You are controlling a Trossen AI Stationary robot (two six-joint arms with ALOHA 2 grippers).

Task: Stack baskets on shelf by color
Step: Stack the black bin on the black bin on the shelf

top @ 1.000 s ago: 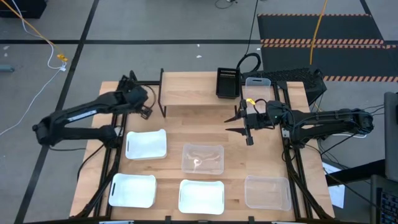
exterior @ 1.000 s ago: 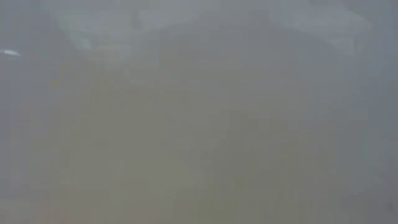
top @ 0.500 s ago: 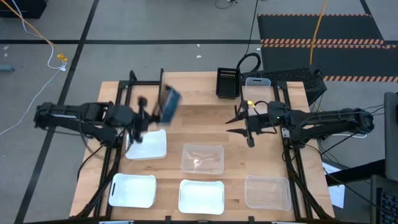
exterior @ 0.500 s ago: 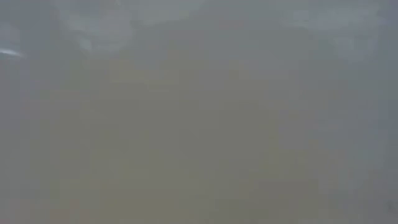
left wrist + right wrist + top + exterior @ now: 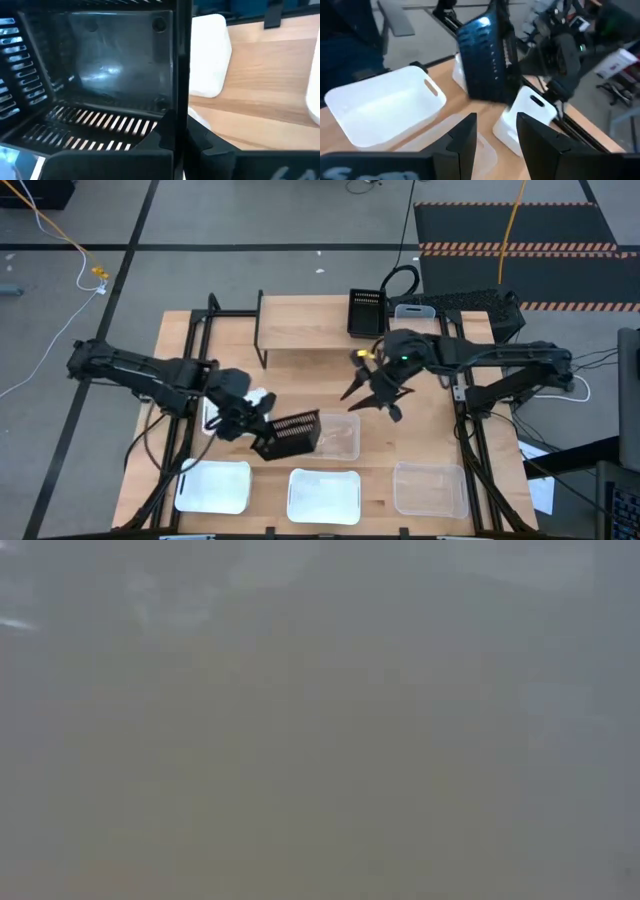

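1. Left gripper (image 5: 262, 432) clamped on a wall of a black slatted basket (image 5: 291, 434), held over the table's middle, tipped, long axis across the table, open mouth facing up and toward the shelf.
2. Right gripper (image 5: 366, 392) partly open, empty, above the table (image 5: 320, 365) just in front of the shelf (image 5: 300, 325).
3. Second black basket (image 5: 366, 312) on the shelf's right end, long axis front to back.
4. No readable writing anywhere; low view fogged.
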